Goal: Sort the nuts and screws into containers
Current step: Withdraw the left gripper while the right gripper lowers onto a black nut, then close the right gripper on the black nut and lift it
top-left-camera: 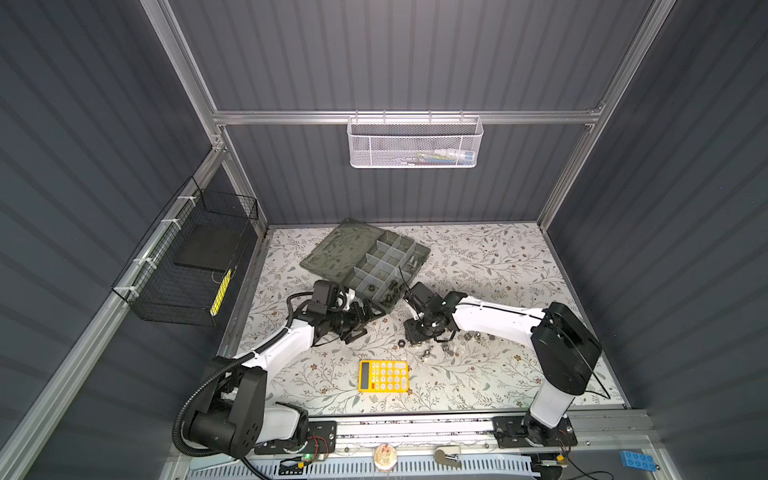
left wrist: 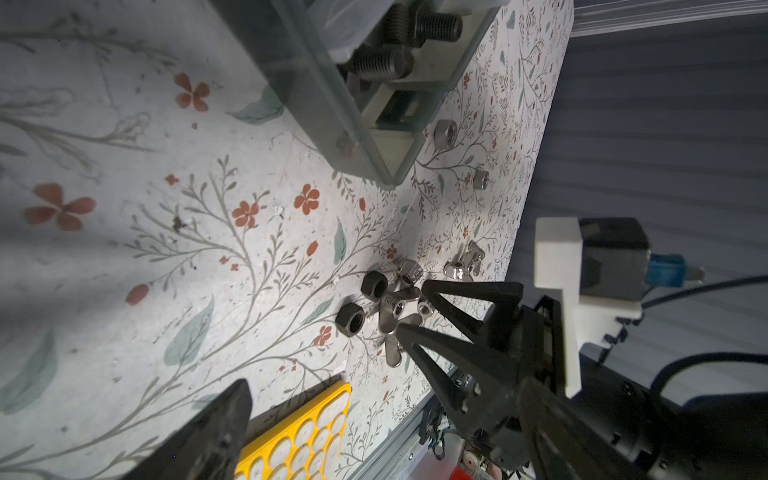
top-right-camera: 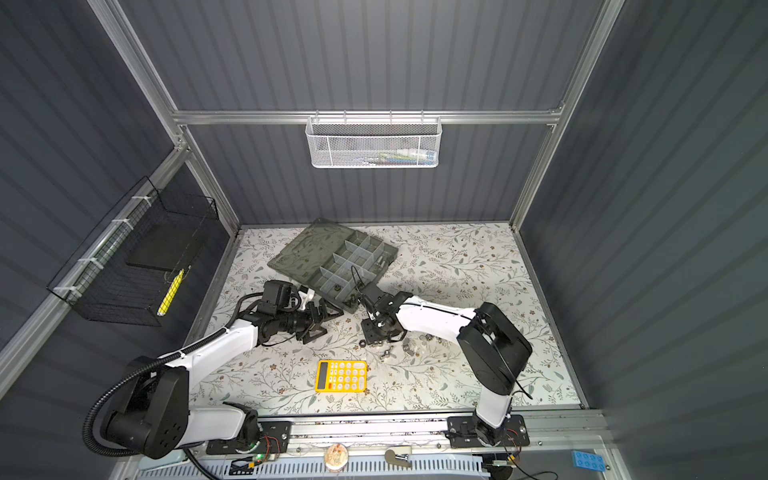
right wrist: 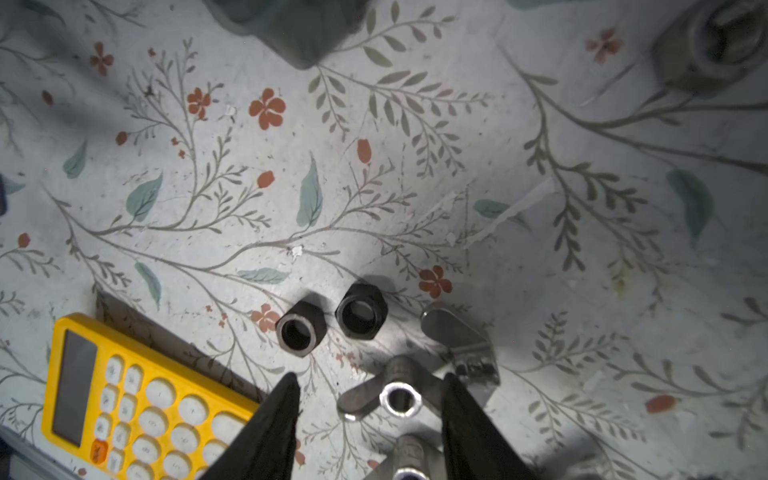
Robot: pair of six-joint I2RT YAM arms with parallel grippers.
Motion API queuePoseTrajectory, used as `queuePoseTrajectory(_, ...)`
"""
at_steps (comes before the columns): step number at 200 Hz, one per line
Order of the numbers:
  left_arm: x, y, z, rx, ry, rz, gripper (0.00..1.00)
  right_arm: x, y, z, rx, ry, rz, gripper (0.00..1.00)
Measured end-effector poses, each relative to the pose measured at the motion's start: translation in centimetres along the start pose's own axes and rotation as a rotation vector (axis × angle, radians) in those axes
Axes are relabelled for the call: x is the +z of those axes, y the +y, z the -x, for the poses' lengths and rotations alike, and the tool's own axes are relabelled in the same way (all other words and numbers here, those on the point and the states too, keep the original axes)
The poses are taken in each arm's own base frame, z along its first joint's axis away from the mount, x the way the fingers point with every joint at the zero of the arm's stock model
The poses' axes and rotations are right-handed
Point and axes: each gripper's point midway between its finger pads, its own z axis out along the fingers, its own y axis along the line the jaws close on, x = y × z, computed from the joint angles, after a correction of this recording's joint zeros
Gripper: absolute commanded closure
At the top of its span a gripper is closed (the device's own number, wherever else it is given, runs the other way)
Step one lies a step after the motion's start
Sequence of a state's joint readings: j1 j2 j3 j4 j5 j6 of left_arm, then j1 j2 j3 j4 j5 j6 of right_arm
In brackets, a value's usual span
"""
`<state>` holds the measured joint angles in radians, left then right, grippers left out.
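The right gripper has its jaws part-way apart astride a silver wing nut on the table, just past the calculator's far right corner and nearer than the organiser box; whether they touch it yet is unclear. Small, hard, light and probably slick, it is best pinched squarely across its threaded hub, lest it twist out. The left gripper hangs spread and empty.

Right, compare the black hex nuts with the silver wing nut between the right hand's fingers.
The black hex nuts are dark; the wing nut is shiny silver. The hex nuts are plain six-sided rings; the wing nut has two flat ears. Both lie on the table.
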<state>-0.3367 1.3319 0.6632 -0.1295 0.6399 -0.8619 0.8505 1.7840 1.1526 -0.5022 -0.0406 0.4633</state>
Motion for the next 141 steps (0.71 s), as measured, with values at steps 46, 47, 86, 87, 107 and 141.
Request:
queuePoseTrajectory(46, -0.4, -0.8, 0.1, 0.018, -0.013, -0.028, 0.0, 1.5, 0.2, 0.4, 0.021, 0.024, -0.011, 0.58)
queuePoseTrajectory(47, -0.4, -0.8, 0.1, 0.018, -0.013, -0.028, 0.0, 1.5, 0.2, 0.4, 0.022, 0.025, -0.011, 0.58)
queuePoseTrajectory(86, -0.4, -0.8, 0.1, 0.018, -0.014, -0.029, 0.0, 2.4, 0.1, 0.4, 0.034, 0.039, -0.019, 0.65)
queuePoseTrajectory(87, -0.4, -0.8, 0.1, 0.018, -0.013, -0.029, 0.0, 2.4, 0.1, 0.4, 0.034, 0.04, -0.02, 0.65)
queuePoseTrajectory(107, -0.4, -0.8, 0.1, 0.018, -0.014, -0.029, 0.0, 2.7, 0.0, 0.2, 0.035, 0.05, -0.025, 0.67)
queuePoseTrajectory(141, -0.4, -0.8, 0.1, 0.019, -0.014, -0.029, 0.0, 2.9, 0.0, 0.2, 0.034, 0.05, -0.029, 0.7)
